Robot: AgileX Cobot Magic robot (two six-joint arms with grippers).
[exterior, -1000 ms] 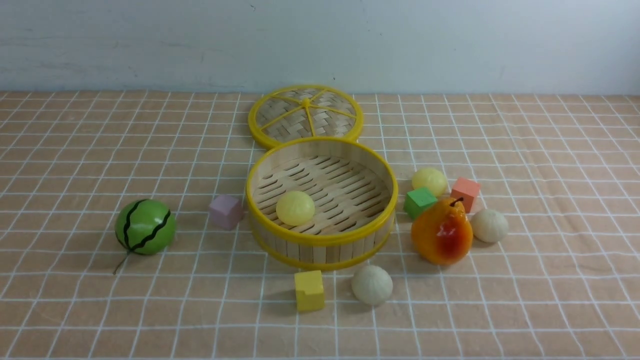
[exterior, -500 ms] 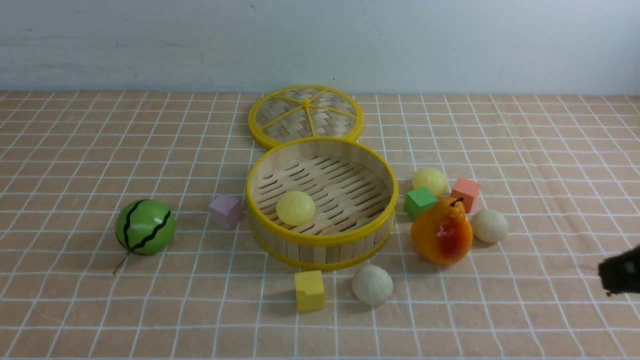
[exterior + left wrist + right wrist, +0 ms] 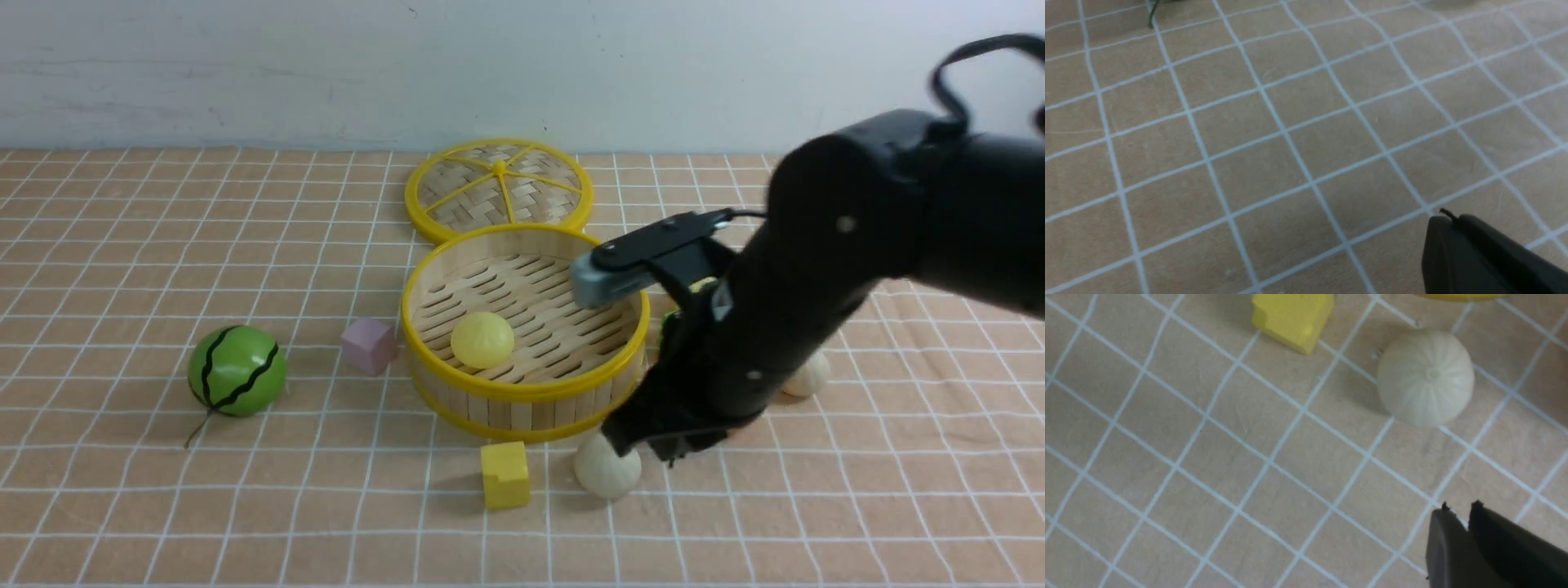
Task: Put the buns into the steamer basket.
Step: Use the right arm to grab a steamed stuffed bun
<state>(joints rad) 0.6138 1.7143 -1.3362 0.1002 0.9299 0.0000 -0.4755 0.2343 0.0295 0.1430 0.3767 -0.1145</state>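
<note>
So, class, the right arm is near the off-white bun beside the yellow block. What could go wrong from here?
The right end effector holds its jaws barely apart, narrower than the off-white bun; pressing down could roll it away. The yellow block sits close by; a finger might catch it. The steamer basket wall is just behind; lifting low could clip it.

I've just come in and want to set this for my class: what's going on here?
The right gripper hangs close over an off-white bun lying on the cloth on the near side of the steamer basket, its fingers empty. One pale yellow bun already sits inside the basket. A second off-white bun lies outside, partly hidden by the arm. The left gripper is shut, low over the cloth.
</note>
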